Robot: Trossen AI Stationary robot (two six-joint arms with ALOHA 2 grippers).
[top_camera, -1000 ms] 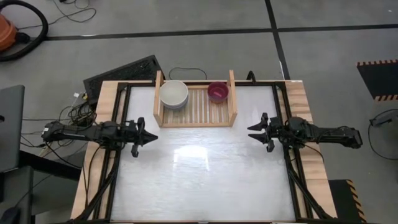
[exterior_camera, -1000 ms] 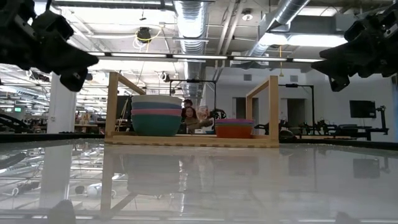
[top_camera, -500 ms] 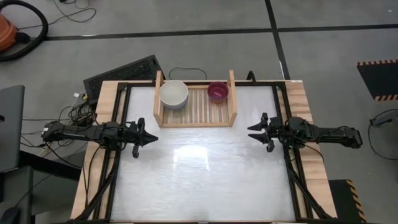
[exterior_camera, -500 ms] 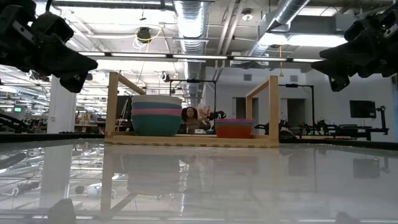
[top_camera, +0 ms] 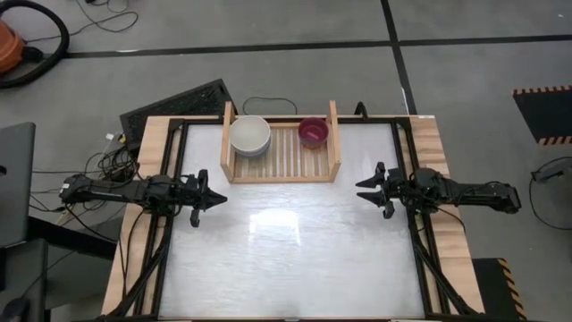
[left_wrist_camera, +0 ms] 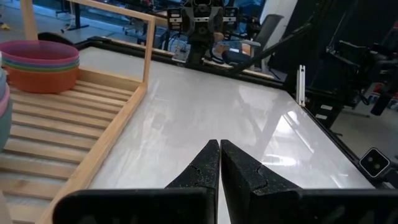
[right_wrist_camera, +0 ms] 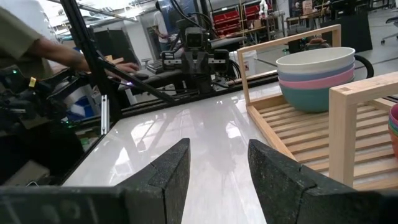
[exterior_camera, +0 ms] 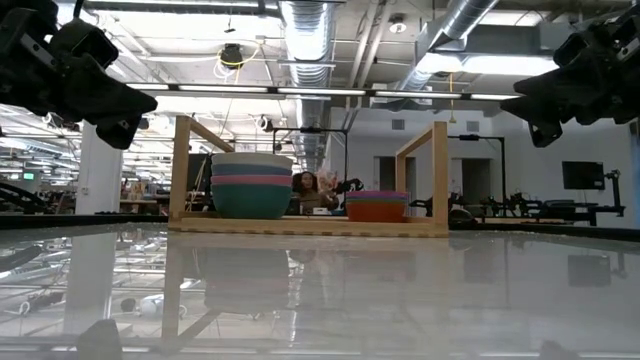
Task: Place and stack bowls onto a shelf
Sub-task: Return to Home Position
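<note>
On the shelf (top_camera: 284, 154), bowls (top_camera: 250, 136) sit far from clenched left fingers (left_wrist_camera: 204, 169), released right fingers (right_wrist_camera: 166, 175).

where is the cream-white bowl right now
In the high view, the cream-white bowl sits topmost at the shelf's left end, left of the magenta bowl.

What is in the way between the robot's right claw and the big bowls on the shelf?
Nothing visible. Only bare table lies between the open right gripper and the big bowl stack. The shelf has a side board just beside that path, next to the small bowls. The left gripper waits shut at the table's other side.
</note>
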